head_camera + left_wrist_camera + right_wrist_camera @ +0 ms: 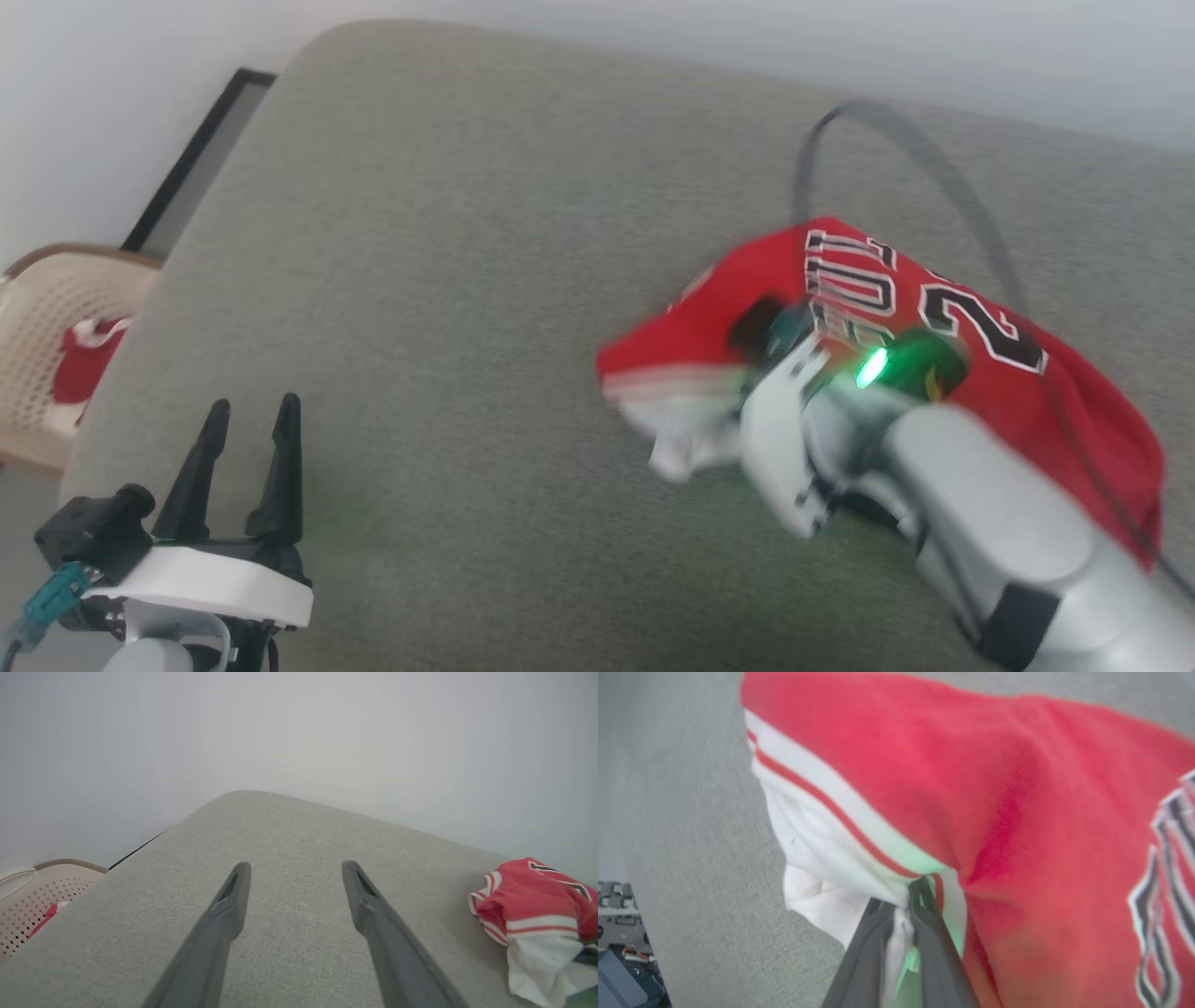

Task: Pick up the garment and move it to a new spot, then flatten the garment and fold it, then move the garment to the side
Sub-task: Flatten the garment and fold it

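Note:
The garment (1083, 420), a bright red jersey with white striped parts and black-and-white lettering, lies bunched on the right of a grey cushioned surface (467, 280). My right gripper (761, 336) reaches into its near-left edge. The right wrist view shows that gripper (906, 896) shut on a white fold of the garment (924, 765), with cloth pinched between the two dark fingers. My left gripper (254, 411) stands open at the lower left, well apart from the jersey. In the left wrist view its fingers (295, 870) spread wide over bare cushion, and the garment (523, 891) sits at the far right.
A beige perforated basket (56, 308) holding red cloth (84, 359) stands left of the cushion, also seen as the basket (32, 891) in the left wrist view. A black skirting strip runs along the foot of the white wall. A grey cable (934, 159) arcs above the jersey.

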Motion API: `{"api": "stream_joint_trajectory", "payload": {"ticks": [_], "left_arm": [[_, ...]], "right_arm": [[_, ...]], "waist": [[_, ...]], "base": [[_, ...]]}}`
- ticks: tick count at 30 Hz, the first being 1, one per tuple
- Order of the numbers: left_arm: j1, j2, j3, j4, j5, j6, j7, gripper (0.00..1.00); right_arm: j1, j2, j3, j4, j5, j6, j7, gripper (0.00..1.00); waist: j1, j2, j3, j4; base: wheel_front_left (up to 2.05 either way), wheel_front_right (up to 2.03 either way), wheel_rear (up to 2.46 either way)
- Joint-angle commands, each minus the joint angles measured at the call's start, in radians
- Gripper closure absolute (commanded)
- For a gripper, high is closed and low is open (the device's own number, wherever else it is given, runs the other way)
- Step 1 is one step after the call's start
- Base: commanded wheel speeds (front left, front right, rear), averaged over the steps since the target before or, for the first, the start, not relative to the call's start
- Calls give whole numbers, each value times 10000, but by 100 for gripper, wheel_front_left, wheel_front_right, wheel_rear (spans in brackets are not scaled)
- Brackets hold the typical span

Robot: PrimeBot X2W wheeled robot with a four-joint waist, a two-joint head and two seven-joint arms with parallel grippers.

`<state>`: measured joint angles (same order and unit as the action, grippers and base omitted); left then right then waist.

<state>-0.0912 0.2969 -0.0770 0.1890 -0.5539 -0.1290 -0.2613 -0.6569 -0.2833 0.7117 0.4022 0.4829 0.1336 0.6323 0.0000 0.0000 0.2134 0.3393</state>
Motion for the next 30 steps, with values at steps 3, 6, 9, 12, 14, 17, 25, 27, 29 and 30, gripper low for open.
{"api": "stream_joint_trajectory", "payload": {"ticks": [3, 6, 9, 12, 14, 17, 25, 27, 29, 30], "left_arm": [[163, 73, 123, -99, 92, -20, -47, 0], [240, 85, 213, -167, 124, -22, -47, 0], [351, 77, 221, -210, 179, -22, -47, 0], [391, 80, 258, -233, 211, -22, -48, 0], [426, 90, 254, -247, 224, -22, -47, 0], [490, 113, 219, -263, 231, -20, -47, 0], [480, 156, 100, -272, 211, -20, -47, 0], [459, 161, 73, -273, 195, -20, -47, 0], [434, 164, 59, -272, 159, -22, -47, 0], [413, 173, 41, -266, 142, -20, -47, 0]], "right_arm": [[-96, -229, -890, -636, -91, -51, -150, 100], [57, -406, -1860, -1180, -298, -49, -159, 100], [294, -622, -2912, -1525, -598, -41, -31, 100], [590, -805, -3970, -1745, -841, -41, 38, 100], [703, -844, -4380, -1789, -919, -40, 33, 100], [1006, -928, -5510, -1800, -1276, -40, -50, 100], [1901, -751, -7802, -1083, -2171, -38, 175, 100], [2166, -657, -8130, -808, -2308, -40, 308, 100], [2366, -444, -8335, -669, -2465, -38, 365, 100], [2452, -350, -8433, -577, -2505, -38, 404, 100]], "waist": [[0, 0, -164, -414], [0, 0, -277, -692], [0, 0, -381, -925], [0, 0, -480, -1112], [0, 0, -500, -1172], [0, 0, -536, -1297], [0, 0, -526, -1380], [0, 0, -499, -1370], [0, 0, -452, -1367], [0, 0, -419, -1366]], "base": [[0, 0, 0], [0, 0, 0], [0, 0, 0], [0, 0, 0], [0, 0, 0], [0, 0, 0], [0, 0, 0], [0, 0, 0], [0, 0, 0], [0, 0, 0]]}}
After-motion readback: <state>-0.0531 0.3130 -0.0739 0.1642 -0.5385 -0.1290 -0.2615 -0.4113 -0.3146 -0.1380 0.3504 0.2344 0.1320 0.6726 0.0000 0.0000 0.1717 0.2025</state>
